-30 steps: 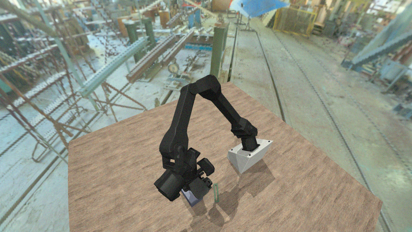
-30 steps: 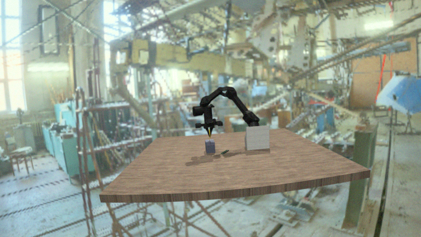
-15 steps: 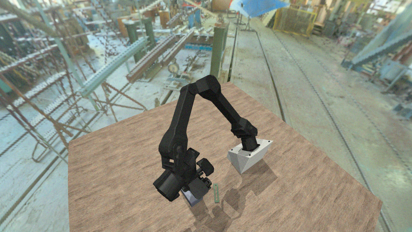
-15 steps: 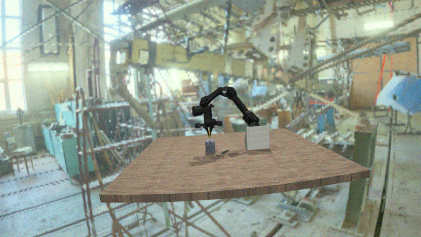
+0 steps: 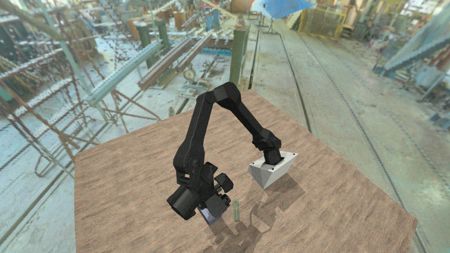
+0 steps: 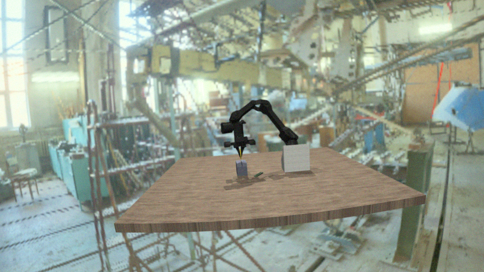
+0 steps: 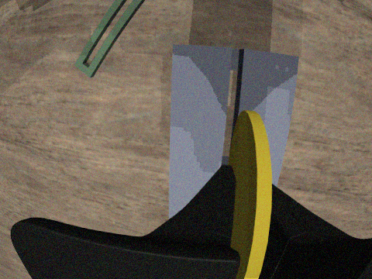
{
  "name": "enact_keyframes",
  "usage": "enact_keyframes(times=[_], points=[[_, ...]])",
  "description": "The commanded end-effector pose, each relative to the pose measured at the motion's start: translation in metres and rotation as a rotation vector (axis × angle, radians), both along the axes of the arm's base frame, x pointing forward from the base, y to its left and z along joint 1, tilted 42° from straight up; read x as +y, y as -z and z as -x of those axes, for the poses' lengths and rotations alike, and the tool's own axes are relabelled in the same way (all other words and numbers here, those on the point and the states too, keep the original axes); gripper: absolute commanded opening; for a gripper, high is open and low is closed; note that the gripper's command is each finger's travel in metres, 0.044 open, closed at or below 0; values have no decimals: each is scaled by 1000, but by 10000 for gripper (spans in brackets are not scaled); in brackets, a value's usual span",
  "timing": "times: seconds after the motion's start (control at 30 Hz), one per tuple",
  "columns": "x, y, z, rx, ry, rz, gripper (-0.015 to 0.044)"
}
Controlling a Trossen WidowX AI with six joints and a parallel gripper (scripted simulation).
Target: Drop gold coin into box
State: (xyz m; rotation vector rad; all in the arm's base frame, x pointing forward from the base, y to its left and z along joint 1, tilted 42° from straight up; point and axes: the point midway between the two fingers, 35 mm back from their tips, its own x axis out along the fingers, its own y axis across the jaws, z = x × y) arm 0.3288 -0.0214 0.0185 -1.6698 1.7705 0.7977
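My gripper (image 6: 240, 156) (image 7: 233, 176) is shut on the gold coin (image 6: 240, 152) (image 7: 263, 174), which stands edge-on, pointing down. The closed blue-grey box (image 5: 210, 216) (image 6: 241, 169) (image 7: 194, 93) is below. In the exterior view the coin's lower edge is just above the lid, with a small gap. In the wrist view the narrow dark slot (image 7: 239, 77) runs up the lid, and the coin's tip lies over it or slightly right of it; its near part is hidden by coin and fingers. The green holder (image 5: 237, 220) (image 6: 258, 174) (image 7: 84, 70) is empty. In the top view the arm hides the fingertips and part of the box.
The pale grey pedestal (image 5: 280, 176) (image 6: 296, 158) carries the arm's base, to the right of the holder in the top and exterior views. The holder lies on the wooden table (image 5: 126, 188) (image 6: 270, 203) (image 7: 77, 155) between box and pedestal. Arm shadows fall near box and holder.
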Motion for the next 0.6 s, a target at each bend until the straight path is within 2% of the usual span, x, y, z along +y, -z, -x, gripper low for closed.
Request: enact_keyframes(times=[0.0, 0.57], points=[[-1, 3, 2, 8, -7, 2, 0], [-7, 8, 3, 9, -7, 3, 0]])
